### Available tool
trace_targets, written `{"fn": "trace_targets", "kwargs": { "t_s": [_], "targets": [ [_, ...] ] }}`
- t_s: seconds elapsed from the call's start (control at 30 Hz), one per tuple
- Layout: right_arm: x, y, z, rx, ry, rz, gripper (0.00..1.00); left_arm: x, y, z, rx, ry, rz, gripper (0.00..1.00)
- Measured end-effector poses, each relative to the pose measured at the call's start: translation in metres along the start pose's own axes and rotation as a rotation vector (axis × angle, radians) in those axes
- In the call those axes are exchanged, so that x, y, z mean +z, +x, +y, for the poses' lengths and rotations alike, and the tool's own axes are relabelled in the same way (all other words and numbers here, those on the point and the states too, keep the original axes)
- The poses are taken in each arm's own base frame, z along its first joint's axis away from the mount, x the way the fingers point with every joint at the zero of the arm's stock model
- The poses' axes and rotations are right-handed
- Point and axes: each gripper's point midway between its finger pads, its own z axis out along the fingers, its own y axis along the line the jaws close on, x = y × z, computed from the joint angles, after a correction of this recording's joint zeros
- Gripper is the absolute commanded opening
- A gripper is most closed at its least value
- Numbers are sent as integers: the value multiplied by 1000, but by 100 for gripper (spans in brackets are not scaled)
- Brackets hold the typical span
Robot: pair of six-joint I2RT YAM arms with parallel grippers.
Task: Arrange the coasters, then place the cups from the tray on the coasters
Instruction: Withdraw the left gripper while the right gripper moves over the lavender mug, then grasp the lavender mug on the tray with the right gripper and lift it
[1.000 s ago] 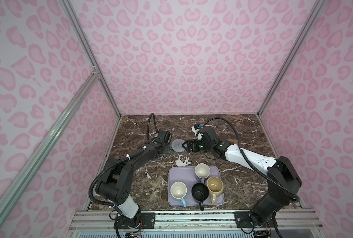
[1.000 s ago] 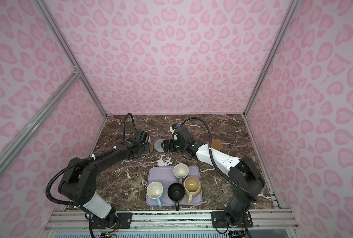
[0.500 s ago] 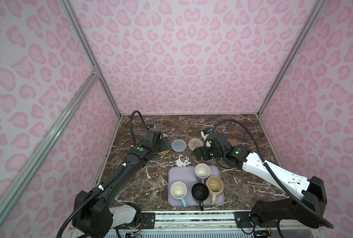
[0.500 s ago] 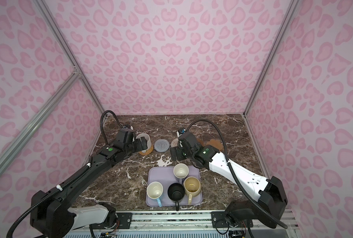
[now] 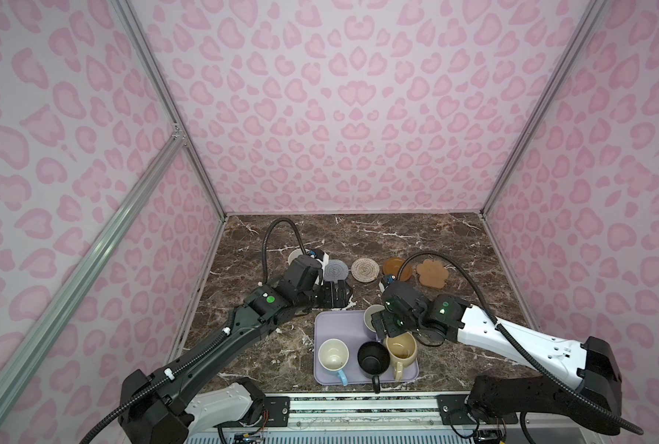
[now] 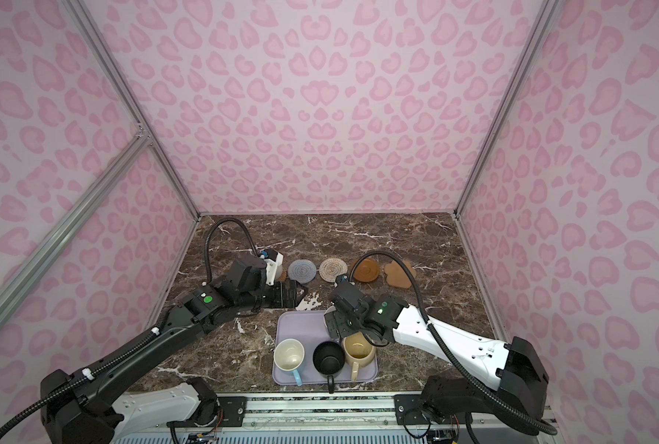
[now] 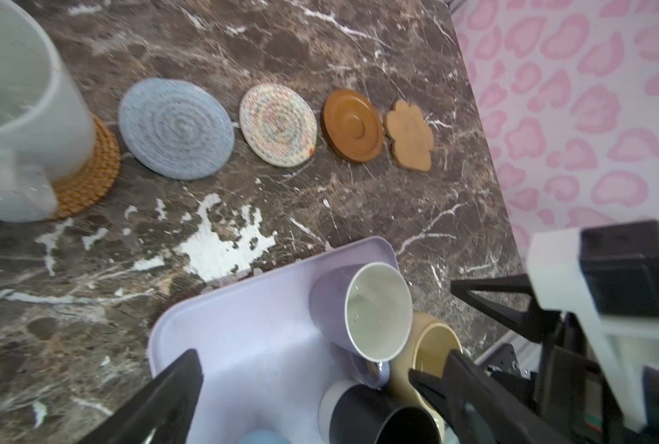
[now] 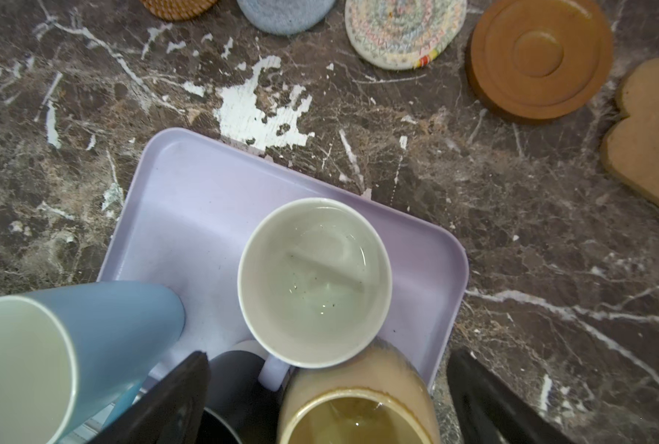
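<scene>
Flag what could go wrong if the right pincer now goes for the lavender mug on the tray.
1. Crowding: the lavender mug stands tight against the beige mug and the black mug, with its handle tucked between them. The open right pincer could nudge or tip a neighbour as it closes.
2. Arm clash: the open left pincer hangs at the far edge of the tray, close to the right arm. If both reach in, they may collide.

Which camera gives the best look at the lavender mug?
The right wrist view: the lavender mug fills the middle, seen straight down, handle showing. The left wrist view shows it smaller, from the side. In both top views the right gripper covers much of it.
</scene>
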Motion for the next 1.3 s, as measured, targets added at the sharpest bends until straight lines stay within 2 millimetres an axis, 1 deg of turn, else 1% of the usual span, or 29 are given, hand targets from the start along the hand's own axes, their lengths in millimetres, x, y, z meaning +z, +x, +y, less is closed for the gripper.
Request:
{"fn": "trace_targets", "kwargs": {
  "t_s": [0.13,0.27,0.4,0.67,0.77,0.87,1.0,1.1,1.3],
  "targets": [
    [14,8,6,-12,13,40,98,10,16,6,-12,-15,46,99],
    [25,13,9,-13,16,55,97,16,22,10,-19,-31,65,99],
    [33,17,13,-21,20,69,94,22,28,19,-32,-59,81,99],
    [47,17,11,-25,52,79,81,34,32,27,-44,-91,90,99],
    [52,16,13,-30,57,80,73,38,34,31,-55,-97,78,99],
    [57,15,16,-41,58,95,69,41,39,37,-74,-106,74,99],
    [59,15,19,-54,56,110,65,43,35,35,-83,-94,55,99],
    [61,15,19,-56,57,114,59,45,33,34,-82,-87,44,99],
    [62,17,16,-58,65,117,48,53,35,36,-90,-94,53,99]
  ]
}}
